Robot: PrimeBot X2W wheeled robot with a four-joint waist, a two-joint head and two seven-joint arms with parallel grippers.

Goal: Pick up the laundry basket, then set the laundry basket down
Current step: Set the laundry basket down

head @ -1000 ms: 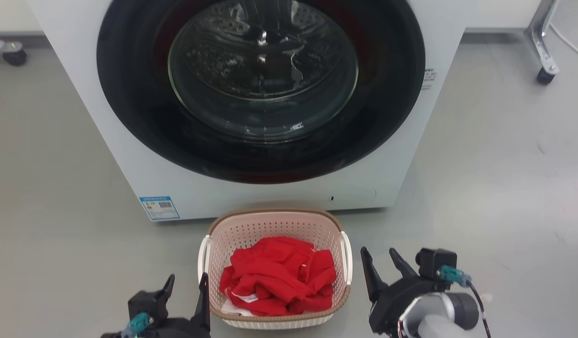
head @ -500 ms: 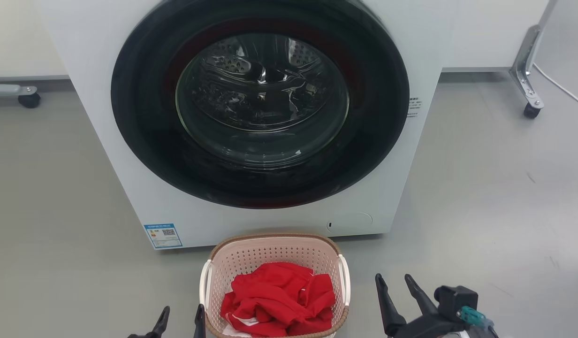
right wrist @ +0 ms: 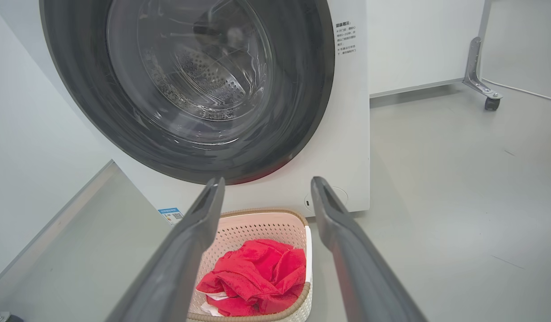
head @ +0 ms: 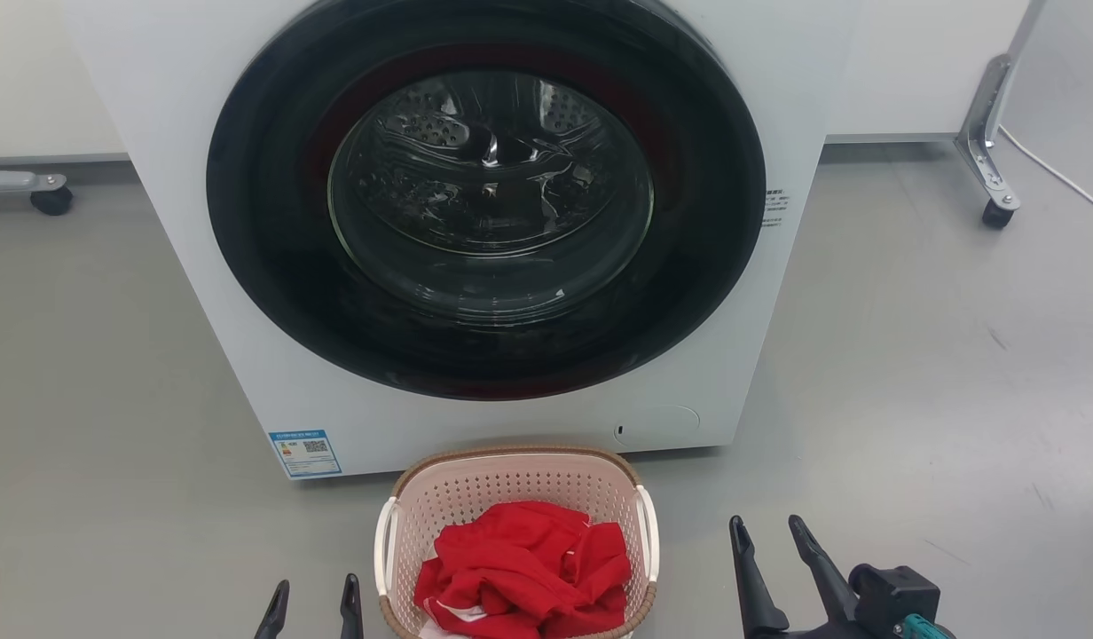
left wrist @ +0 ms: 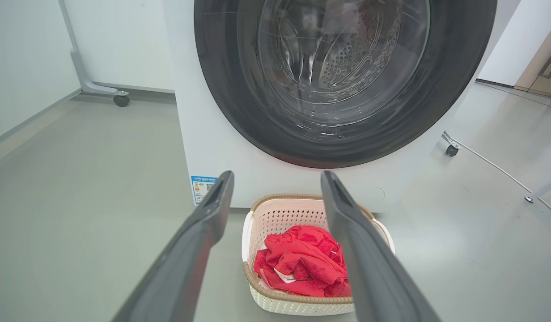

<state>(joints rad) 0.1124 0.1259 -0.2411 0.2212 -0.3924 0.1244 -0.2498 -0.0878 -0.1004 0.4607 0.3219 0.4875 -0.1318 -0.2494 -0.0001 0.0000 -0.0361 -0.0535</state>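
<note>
Head view. Left tool [head: 317, 584]: 2 fingertips rise above the bottom edge and the rest is cut off. The gap between them is narrow and grips nothing. It sits just left of the laundry basket [head: 511, 453], not touching.

Right tool [head: 765, 524]: fingers parted about as wide, empty, on the basket's right and apart from it.

The basket sits on the grey floor [head: 910, 399] just before the washing machine [head: 369, 417], with red cloth [head: 520, 568] heaped inside. Its near end is cut off. The machine's round door [head: 489, 186] is closed, with a blue label [head: 304, 451] at its lower corner. A wheeled frame leg [head: 990, 169] stands far right.

Left wrist view. 2 fingers [left wrist: 199, 250] spread wide with nothing between them. The right-hand finger overlaps part of the basket's rim. The basket lies beyond them.

Right wrist view. 2 fingers [right wrist: 186, 250] spread wide, empty. The left-hand finger hides the basket's left side, and the basket's bottom is cut off.
</note>
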